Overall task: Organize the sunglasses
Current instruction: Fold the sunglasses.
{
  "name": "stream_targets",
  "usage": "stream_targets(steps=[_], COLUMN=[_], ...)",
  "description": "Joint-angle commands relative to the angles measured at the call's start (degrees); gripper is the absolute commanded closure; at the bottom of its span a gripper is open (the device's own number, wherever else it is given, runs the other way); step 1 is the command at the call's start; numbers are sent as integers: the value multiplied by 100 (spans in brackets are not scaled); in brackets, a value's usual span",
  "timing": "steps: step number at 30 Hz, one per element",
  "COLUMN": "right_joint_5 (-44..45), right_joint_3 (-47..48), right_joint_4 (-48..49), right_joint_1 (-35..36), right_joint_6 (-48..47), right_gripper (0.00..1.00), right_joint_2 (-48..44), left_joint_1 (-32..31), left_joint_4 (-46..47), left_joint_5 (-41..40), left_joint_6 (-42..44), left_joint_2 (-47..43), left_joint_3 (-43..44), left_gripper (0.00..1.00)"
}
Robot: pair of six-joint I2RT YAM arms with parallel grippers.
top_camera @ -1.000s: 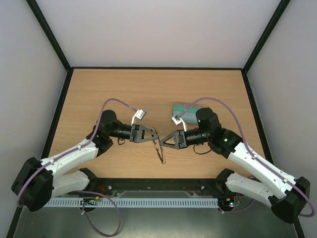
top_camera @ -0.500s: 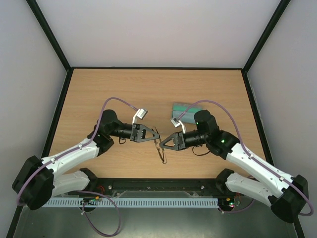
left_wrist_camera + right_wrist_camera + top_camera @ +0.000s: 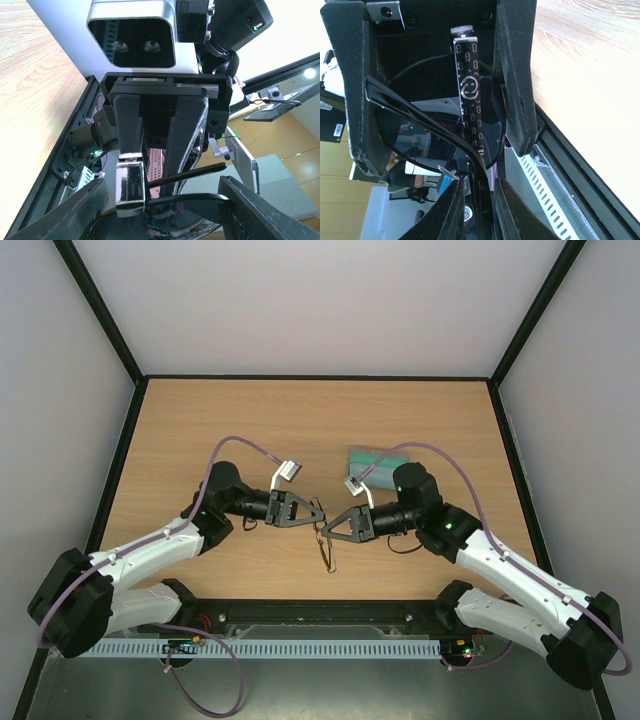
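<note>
The sunglasses (image 3: pixel 325 542) hang above the table between both grippers, one temple arm trailing toward the near edge. My left gripper (image 3: pixel 318 512) is shut across one round dark lens (image 3: pixel 420 135); its fingers (image 3: pixel 516 75) press the rim on both sides. In the left wrist view the lens (image 3: pixel 200 222) spans my left gripper (image 3: pixel 162 212), and a temple arm (image 3: pixel 195 172) sticks out to the right. My right gripper (image 3: pixel 327 527) faces it. In its own view the right gripper (image 3: pixel 481 210) straddles a black temple arm (image 3: pixel 481 185) with slim gaps on either side.
A blue-grey cloth (image 3: pixel 368 457) lies on the wooden table (image 3: pixel 200 420) behind the right arm. The black rail (image 3: pixel 320 612) with both arm bases runs along the near edge. Black frame posts and white walls close in the sides and back.
My right gripper has barely moved at the sunglasses, its jaws around the temple arm. The left gripper has edged slightly right, its grip on the lens unchanged.
</note>
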Motion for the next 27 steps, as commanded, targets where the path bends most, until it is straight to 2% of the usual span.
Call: stream_targets(steps=[1,3,11,15,16,20,25,27], right_joint_5=[-179,-174,-155,-84,-76,32,532,1062], right_joint_3=[-131,-149,-178,-144,-143,-139,19,259], right_joint_4=[166,166,149,141,135,9,-592,-1123], right_joint_1=[4,3,11,8,9,5,4,3], right_joint_6=[37,30,19,50,47,2,-256,-452], right_gripper=[82,82,96,99,99,99,99,99], right_joint_2=[0,-11,14,-9,-12,0,57,77], left_joint_1=[-39,-44,-44,-40,-39,-3,644,1070], left_joint_4=[318,322,344,310,270,-299,-940,-1653], left_joint_5=[46,33,1,-49,-66,-236,-653,-892], left_joint_6=[-19,-25,-54,-40,-14,352,499,696], left_joint_2=[25,39,78,76,71,11,-317,-557], left_joint_3=[128,130,135,133,147,321,384,445], left_gripper=[40,40,39,32,27,19,16,16])
